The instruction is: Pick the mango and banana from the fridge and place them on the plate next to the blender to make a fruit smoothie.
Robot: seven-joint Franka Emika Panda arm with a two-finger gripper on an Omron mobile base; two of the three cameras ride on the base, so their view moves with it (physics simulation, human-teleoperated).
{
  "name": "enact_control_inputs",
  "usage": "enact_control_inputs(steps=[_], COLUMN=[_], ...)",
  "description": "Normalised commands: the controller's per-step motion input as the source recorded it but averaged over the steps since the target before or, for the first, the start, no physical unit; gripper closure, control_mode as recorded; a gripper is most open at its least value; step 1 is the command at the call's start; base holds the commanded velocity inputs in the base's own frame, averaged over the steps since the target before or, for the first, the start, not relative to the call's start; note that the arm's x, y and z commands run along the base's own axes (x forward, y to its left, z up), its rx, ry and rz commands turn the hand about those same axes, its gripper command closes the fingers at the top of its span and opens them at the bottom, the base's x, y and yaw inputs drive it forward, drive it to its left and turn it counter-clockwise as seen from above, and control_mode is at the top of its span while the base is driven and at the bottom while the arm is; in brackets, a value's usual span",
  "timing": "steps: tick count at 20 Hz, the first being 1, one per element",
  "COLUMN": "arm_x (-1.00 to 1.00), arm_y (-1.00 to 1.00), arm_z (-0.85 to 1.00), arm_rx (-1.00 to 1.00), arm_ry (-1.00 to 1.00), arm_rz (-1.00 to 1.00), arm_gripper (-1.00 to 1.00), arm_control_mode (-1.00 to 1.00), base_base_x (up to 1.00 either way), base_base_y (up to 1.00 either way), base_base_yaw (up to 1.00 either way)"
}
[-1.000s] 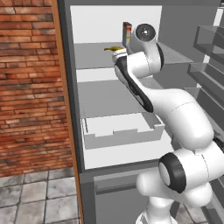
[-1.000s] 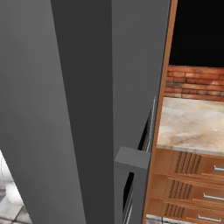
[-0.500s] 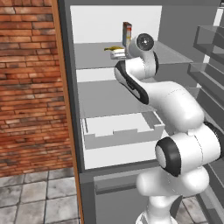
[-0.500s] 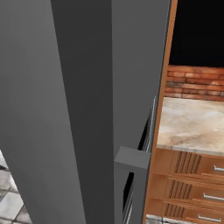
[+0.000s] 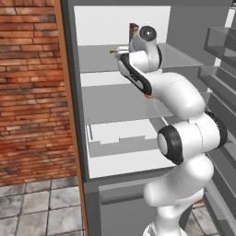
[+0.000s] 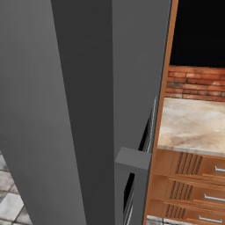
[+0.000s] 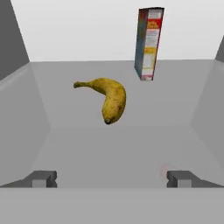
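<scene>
Fridge [image 5: 92,110] upper shelf: 1 banana [image 7: 107,97] beside 1 carton [image 7: 148,43], not yet grasped; end effector [image 7: 111,178] spread wide, empty, facing it; both fruit transfers apparently outstanding.

White Franka Panda arm with dark joints [image 5: 184,138] rises from lower right of left base view, bends at bulky elbow, then reaches up and forward – wrist high, rounded dark-capped joint at top of reach. Forearm slants upward toward left. Two-finger gripper [image 7: 112,178] points forward along reach, level – jaws spread wide, nothing between them. Small dark grey finger tips [image 7: 41,178] well apart, each near opposite side of hand view, touching nothing.
</scene>
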Motion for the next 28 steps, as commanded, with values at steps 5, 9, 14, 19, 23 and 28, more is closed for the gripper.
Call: enact_control_inputs(steps=[5, 9, 14, 19, 23, 28], arm_x=[0.42, 0.37, 0.31, 0.37, 0.39, 0.37], arm_y=[0.0, 0.0, -0.02, -0.08, -0.07, 0.0], arm_z=[0.0, -0.13, -0.29, -0.2, -0.05, 0.0], arm_rx=[0.0, 0.0, 0.0, 0.0, 0.0, 0.0], arm_ry=[0.1, 0.04, 0.0, 0.0, 0.0, 0.01], arm_rz=[0.0, 0.0, 0.0, 0.0, 0.0, 0.0], arm_gripper=[-1.0, -1.0, -1.0, -1.0, -1.0, -1.0], arm_control_mode=[-1.0, -1.0, -1.0, -1.0, -1.0, -1.0], base_base_x=[0.0, 0.0, 0.0, 0.0, 0.0, 0.0], base_base_y=[0.0, 0.0, 0.0, 0.0, 0.0, 0.0], base_base_yaw=[0.0, 0.0, 0.0, 0.0, 0.0, 0.0])
